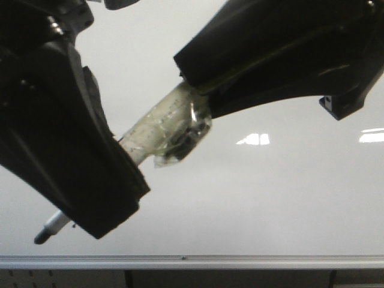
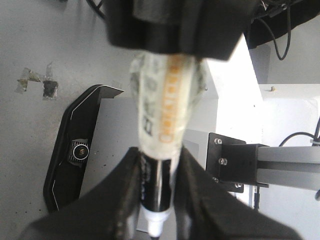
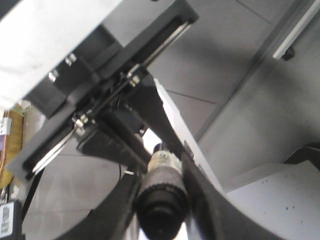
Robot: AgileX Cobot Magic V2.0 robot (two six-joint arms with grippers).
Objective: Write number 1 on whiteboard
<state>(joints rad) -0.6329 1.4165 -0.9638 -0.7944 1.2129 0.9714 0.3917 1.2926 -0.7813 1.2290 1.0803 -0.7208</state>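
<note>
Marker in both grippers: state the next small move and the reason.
Probably release the right gripper and bring the marker tip toward the whiteboard. Both grippers clamp the marker, the left gripper nearer its exposed tip, and no stroke shows on the board.

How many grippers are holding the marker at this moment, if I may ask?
2. The left gripper clamps the marker near its tip, at the front view's lower left; the right gripper clamps its taped rear end, upper right.
</note>
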